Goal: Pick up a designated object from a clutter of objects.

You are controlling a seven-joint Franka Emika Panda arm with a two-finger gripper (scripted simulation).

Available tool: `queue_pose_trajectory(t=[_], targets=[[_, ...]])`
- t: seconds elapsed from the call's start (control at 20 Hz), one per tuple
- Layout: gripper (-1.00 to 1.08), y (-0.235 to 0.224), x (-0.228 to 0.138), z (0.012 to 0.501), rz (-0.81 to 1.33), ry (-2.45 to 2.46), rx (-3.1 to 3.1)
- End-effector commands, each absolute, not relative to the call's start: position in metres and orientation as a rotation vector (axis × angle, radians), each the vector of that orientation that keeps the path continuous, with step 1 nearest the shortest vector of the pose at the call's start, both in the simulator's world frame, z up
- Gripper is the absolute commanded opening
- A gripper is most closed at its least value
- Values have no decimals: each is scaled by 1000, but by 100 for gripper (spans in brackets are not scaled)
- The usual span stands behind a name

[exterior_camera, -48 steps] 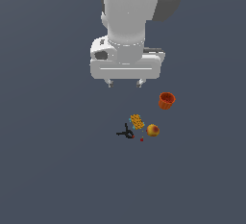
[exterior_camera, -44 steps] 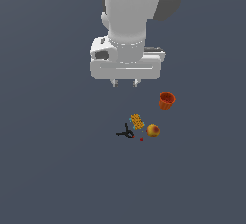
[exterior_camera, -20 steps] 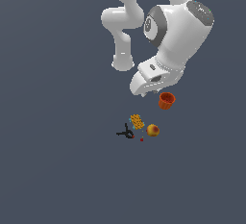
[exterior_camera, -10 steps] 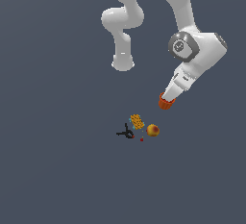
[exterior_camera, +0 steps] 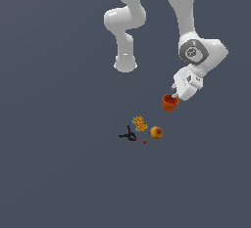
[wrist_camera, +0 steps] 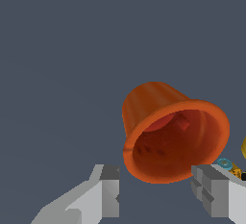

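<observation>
Orange-red ribbed tapered cup [wrist_camera: 170, 134] sits btwn spread fingers [wrist_camera: 108, 189] of white gripper [wrist_camera: 158, 192]; grip contact unclear.

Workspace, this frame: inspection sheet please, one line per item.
Surface: plain dark grey floor, unmarked.
Job's thing: orange-red ribbed tapered cup, apart from the cluster; the wrist view looks into its mouth.
Clutter: orange-yellow studded block, yellow-red ball, black clamp-like tool, tiny red bead, grouped together.
Gripper: gripper open, fingers either side of the cup's rim, not closed.
Cables: nothing seen.
Surroundings: nothing seen.
</observation>
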State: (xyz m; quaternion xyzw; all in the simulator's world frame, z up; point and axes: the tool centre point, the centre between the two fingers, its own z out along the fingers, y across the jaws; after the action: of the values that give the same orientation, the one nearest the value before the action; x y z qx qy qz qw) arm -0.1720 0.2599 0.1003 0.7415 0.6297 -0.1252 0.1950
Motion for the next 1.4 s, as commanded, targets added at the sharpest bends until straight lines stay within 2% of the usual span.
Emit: queue_pose_trajectory(t=[0.0,0.85,0.9,1.35], targets=[[28,265,-181,95,-354,1813,2028],[28,256,-185,68,-358,1839,2002],[-100,256,-185,68,-358,1839,2002],[-100,256,-185,68,-358,1839,2002]])
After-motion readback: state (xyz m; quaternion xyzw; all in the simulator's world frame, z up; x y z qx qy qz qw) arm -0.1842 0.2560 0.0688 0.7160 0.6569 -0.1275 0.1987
